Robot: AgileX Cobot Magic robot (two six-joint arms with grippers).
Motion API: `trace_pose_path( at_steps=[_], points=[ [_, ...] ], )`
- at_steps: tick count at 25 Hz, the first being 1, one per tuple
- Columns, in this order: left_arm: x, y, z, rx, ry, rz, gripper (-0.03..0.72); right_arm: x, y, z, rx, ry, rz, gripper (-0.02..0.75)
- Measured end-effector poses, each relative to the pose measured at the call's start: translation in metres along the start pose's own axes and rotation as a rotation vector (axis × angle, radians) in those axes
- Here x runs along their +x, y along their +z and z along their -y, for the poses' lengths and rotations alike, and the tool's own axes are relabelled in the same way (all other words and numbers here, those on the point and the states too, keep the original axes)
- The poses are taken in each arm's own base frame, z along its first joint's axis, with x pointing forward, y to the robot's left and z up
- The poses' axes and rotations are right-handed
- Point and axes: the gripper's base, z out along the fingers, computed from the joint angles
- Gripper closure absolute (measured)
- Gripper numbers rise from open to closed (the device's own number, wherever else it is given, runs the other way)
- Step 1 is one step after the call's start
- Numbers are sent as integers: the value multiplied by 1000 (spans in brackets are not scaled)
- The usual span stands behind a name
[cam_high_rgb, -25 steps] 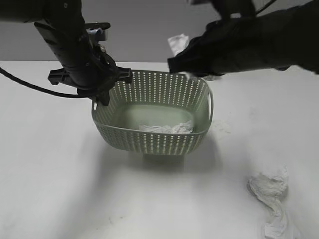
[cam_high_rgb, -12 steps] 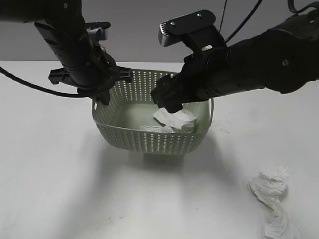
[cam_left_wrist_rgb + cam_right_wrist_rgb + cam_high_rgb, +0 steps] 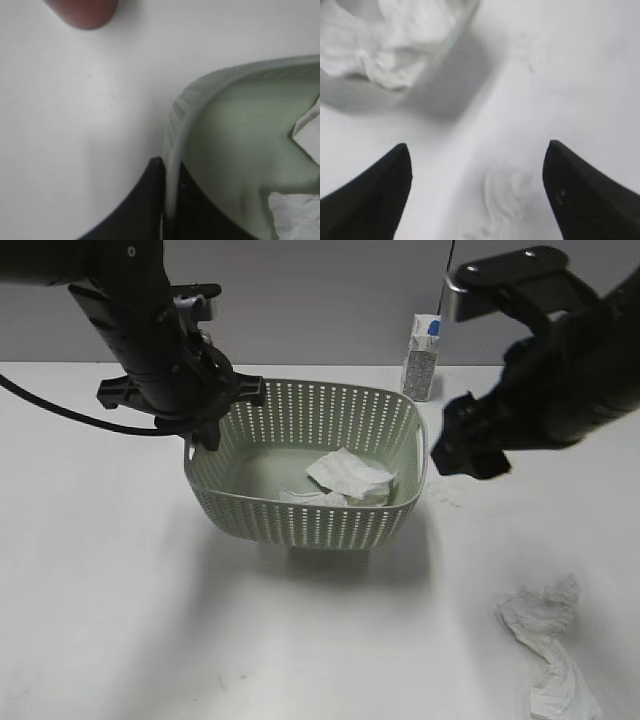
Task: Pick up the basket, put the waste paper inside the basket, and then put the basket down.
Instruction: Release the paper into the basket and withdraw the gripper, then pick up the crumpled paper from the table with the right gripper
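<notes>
My left gripper (image 3: 205,430) is clamping the basket (image 3: 310,525) by its left rim — in my left wrist view the 2 dark fingers (image 3: 150,200) are pinching the pale green wall between them, one outside and one inside. That arm is coming down from the upper left of the exterior view, wrist angled down onto the rim, and it is holding the basket lifted, with a shadow lying on the white table (image 3: 100,590) beneath it. The basket's long axis is running left to right across the exterior view, its open mouth facing up and tipped slightly toward the camera.

My right gripper (image 3: 477,200) is standing open with nothing in it, 2 black fingertips (image 3: 380,185) well apart over bare table. It is hanging just beside the basket's right wall, the arm reaching in from the upper right.

Inside the basket 2 pieces of waste paper (image 3: 348,478) are lying on the floor. Another crumpled piece (image 3: 545,640) is lying on the table at the lower right, well apart from the basket.

Behind the basket a small white-and-blue carton (image 3: 421,357) is standing upright — I cannot read its print.
</notes>
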Motion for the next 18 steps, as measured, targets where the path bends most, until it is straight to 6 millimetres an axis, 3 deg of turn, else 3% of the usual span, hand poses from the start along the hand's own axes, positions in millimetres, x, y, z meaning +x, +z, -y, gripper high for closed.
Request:
trace_pose_path(
  at_steps=[3, 9, 13, 18],
  points=[
    [0, 0, 0, -1, 1, 0, 688, 34, -1, 17, 39, 52, -123, 125],
    [0, 0, 0, -1, 1, 0, 688, 110, 30, 28, 80, 206, -264, 146],
    [0, 0, 0, -3, 3, 1, 688, 137, 44, 32, 113, 268, -265, 157],
    [0, 2, -1, -9, 7, -1, 688, 149, 62, 33, 119, 297, -281, 158]
  ],
)
